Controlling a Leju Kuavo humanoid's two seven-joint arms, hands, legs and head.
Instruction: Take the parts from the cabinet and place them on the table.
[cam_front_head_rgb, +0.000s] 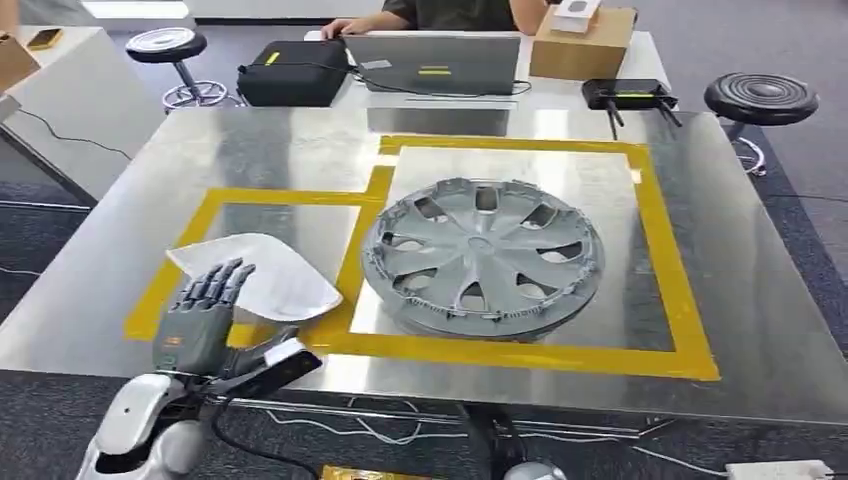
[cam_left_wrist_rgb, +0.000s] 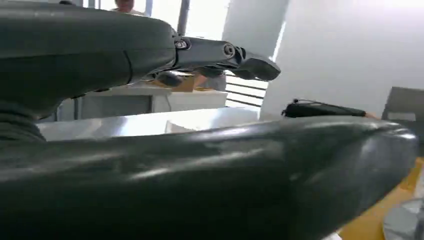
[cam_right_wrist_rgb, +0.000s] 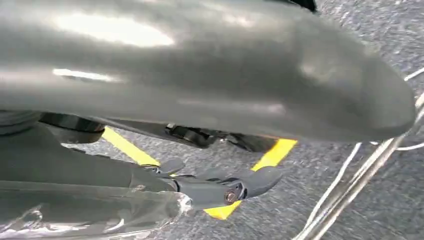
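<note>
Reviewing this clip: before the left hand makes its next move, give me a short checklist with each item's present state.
1. Wheel cover lies flat inside the large yellow tape frame: ok.
2. White part lies in the smaller taped box: ok, though its edge reaches the tape.
3. Left hand has let go of the white part: cannot tell.
4. Right hand holds nothing: cannot tell.
5. Table has bare room nearby: ok.

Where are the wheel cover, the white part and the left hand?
wheel cover (cam_front_head_rgb: 482, 255), head view, on its centre hub.
white part (cam_front_head_rgb: 270, 275), head view, on its flat top face.
left hand (cam_front_head_rgb: 200, 312), head view, on the back of the hand.
</note>
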